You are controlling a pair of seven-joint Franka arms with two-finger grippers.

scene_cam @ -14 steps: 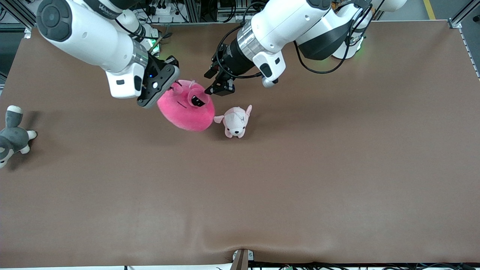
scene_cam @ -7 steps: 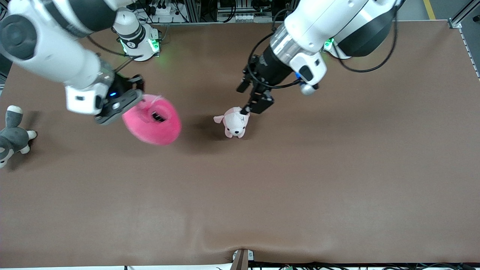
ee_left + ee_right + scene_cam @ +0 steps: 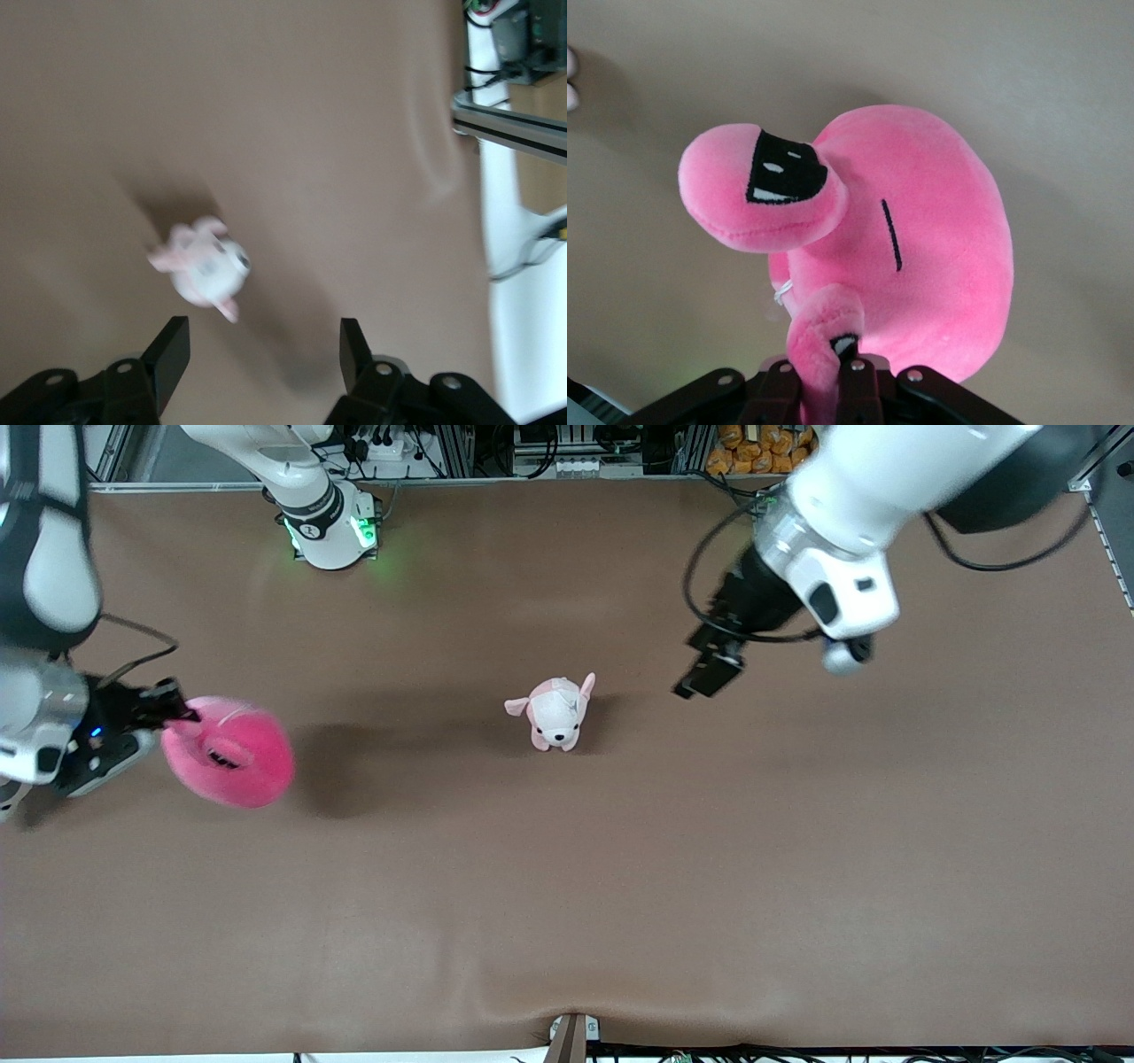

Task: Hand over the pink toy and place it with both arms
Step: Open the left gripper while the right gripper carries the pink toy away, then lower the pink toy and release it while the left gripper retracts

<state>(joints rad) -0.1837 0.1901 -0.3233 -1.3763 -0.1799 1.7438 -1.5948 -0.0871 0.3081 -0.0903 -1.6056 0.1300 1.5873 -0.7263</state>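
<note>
Hot-pink plush is hanging in the air at the right arm's end of the table [image 3: 620, 921]: the pink toy [image 3: 232, 751] is dangling from the right gripper [image 3: 174, 716], whose jaws are pinching one of its stalk eyes. In the right wrist view that eye stalk [image 3: 824, 345] is running down between the pressed-together fingers, while the other eye [image 3: 764, 199], with its black half-lidded pupil, is bulging out to the side above the round body. The toy is casting a dark shadow on the brown table surface toward the middle.

Near the table's middle, a small pale pink-and-white puppy plush [image 3: 555, 712] is lying on the surface, well apart from the pink toy.

The left gripper [image 3: 709, 671] is hovering over the table between the puppy plush and the left arm's end, holding nothing. Its jaws are standing spread wide, as the left wrist view shows, with both black fingers [image 3: 170, 350] apart and the puppy plush [image 3: 204, 270] lying on the table below them.
</note>
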